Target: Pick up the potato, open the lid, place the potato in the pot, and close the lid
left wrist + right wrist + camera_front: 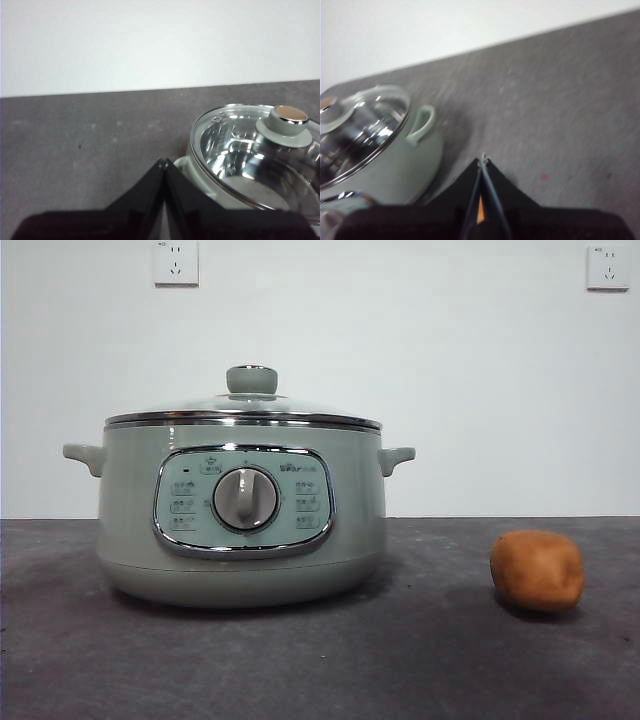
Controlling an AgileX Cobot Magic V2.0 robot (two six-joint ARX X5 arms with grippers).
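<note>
no step is judged begun. the potato (537, 571) lies on the bench near its right edge, well apart from the pot (240, 510); the lid (245, 405) is seated. left gripper (163, 165) and right gripper (483, 160) are pressed closed, empty, held aloft.

Dark grey table (300, 670) bearing pot (240, 540) and potato (537, 571).

The right wrist view is motion-blurred, with the pot (385, 160) and lid (362, 127) cut off at the left edge, while the left wrist view cuts the lid (250, 155) at the lower right.
</note>
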